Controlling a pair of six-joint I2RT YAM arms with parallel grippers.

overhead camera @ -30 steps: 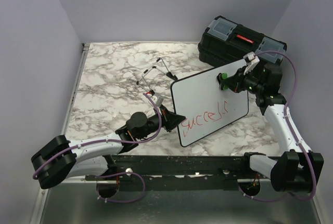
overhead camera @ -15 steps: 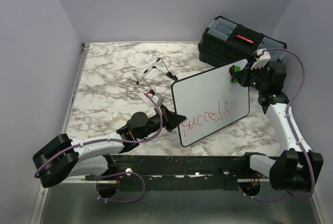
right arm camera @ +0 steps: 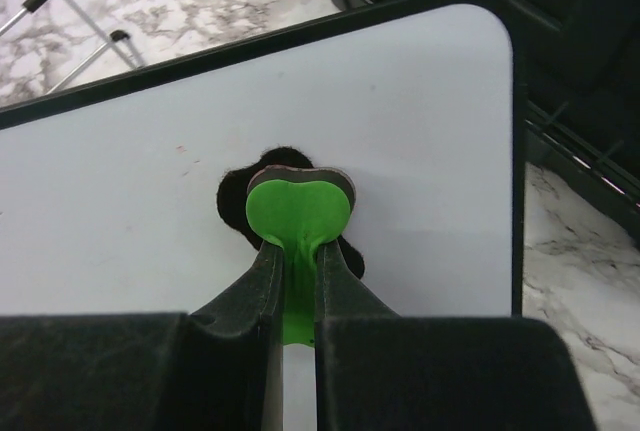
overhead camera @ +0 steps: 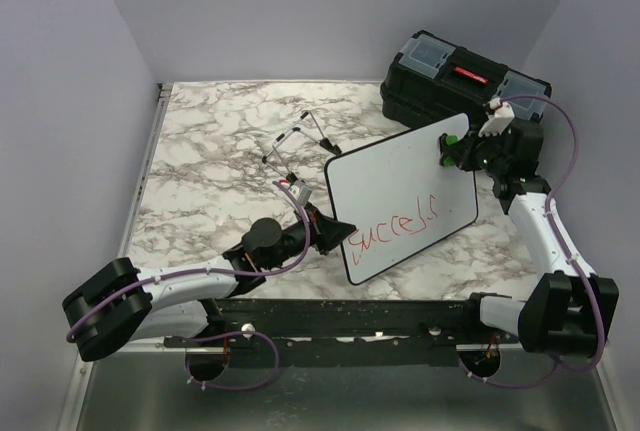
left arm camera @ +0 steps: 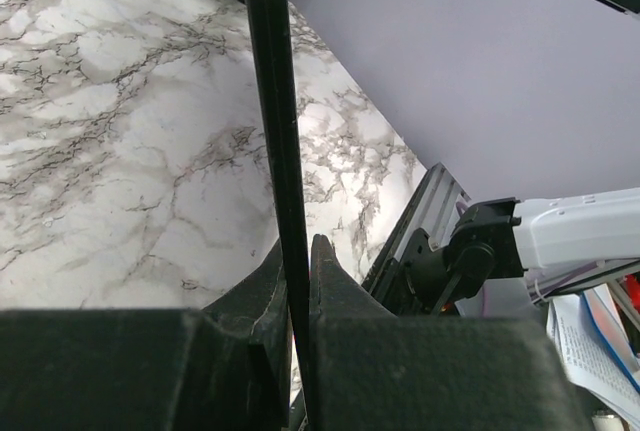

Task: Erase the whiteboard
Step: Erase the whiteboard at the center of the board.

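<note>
My right gripper pinches eraser at whiteboard corner; pushing may lever whiteboard from my clamped left gripper.

Pale lavender walls, marble-patterned tabletop with grey veins, aluminium rail along its left edge, even light

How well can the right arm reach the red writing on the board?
Probably yes. Its tool presses the green eraser on the whiteboard, with only bare board down to the red writing.
</note>
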